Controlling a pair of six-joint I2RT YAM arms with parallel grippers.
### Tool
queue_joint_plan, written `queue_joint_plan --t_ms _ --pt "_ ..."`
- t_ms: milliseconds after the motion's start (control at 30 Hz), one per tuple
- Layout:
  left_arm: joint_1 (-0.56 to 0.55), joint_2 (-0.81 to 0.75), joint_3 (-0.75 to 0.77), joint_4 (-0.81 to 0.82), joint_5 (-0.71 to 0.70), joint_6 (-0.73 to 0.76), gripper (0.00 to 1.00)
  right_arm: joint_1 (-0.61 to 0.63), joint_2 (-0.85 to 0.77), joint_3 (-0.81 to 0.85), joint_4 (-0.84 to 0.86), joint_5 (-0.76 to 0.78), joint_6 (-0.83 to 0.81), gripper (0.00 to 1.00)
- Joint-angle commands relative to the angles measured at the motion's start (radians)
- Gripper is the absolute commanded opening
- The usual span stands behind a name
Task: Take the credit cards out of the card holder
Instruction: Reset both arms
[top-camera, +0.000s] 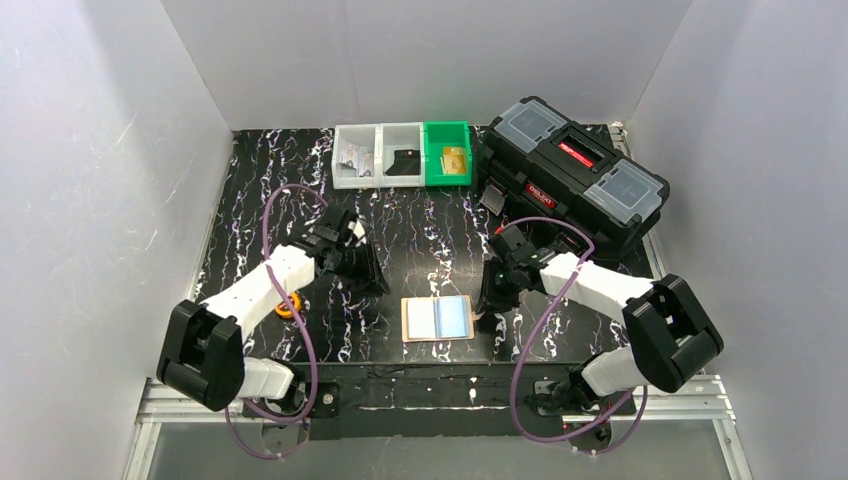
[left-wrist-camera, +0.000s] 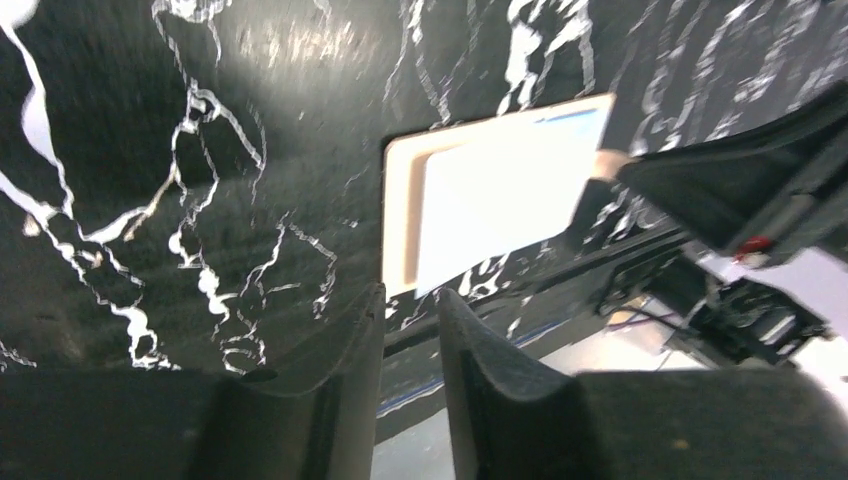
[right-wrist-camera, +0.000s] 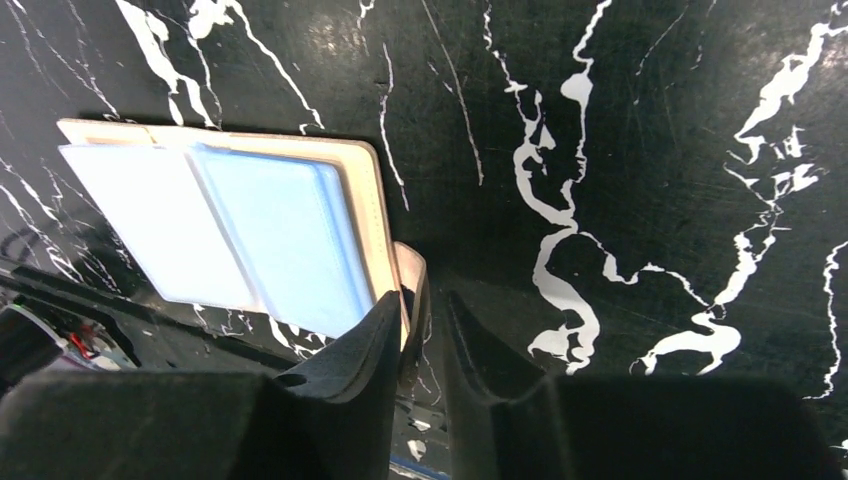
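Observation:
The cream-beige card holder (top-camera: 437, 318) lies open and flat on the black marbled table near the front edge. A pale blue card (top-camera: 453, 317) sits in its right half and a paler sheet covers its left half. A tan-gold card shows in the green bin. In the right wrist view the blue card (right-wrist-camera: 280, 240) lies inside the holder's cream rim (right-wrist-camera: 362, 200). My right gripper (right-wrist-camera: 425, 297) is at the holder's right edge (top-camera: 488, 298), its jaws narrow with the snap tab (right-wrist-camera: 411, 275) between them. My left gripper (top-camera: 372, 275) hovers left of and behind the holder, jaws nearly shut and empty (left-wrist-camera: 412, 292).
A large black toolbox (top-camera: 575, 170) stands at the back right. Two white bins (top-camera: 380, 155) and a green bin (top-camera: 447, 153) stand at the back middle. A small orange object (top-camera: 285, 308) lies under the left arm. White walls enclose the table.

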Motion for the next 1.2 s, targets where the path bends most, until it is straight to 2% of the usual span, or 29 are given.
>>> queue_joint_plan --t_ms 0,100,233,667,933,1067,1167 --pt "-0.065 -0.017 -0.077 -0.042 -0.055 -0.010 0.21 0.013 -0.008 0.052 0.001 0.043 0.018 0.23" --pt "-0.121 0.010 -0.114 0.003 -0.051 -0.040 0.10 0.013 -0.028 0.059 -0.016 0.054 0.026 0.14" --pt "-0.156 0.060 -0.133 0.057 -0.058 -0.064 0.02 0.013 -0.059 0.069 -0.033 0.049 0.035 0.07" --pt "-0.276 0.292 -0.084 0.214 -0.044 -0.126 0.00 0.017 -0.208 0.123 -0.083 0.003 0.081 0.05" --pt "-0.287 0.366 -0.018 0.315 0.032 -0.149 0.00 0.100 -0.152 0.169 -0.023 -0.047 0.134 0.05" --pt "-0.285 0.344 -0.001 0.286 0.030 -0.131 0.00 0.135 -0.074 0.207 0.015 -0.064 0.151 0.04" --pt "-0.277 0.292 0.015 0.170 -0.018 -0.112 0.00 0.143 -0.024 0.221 0.054 -0.077 0.161 0.04"
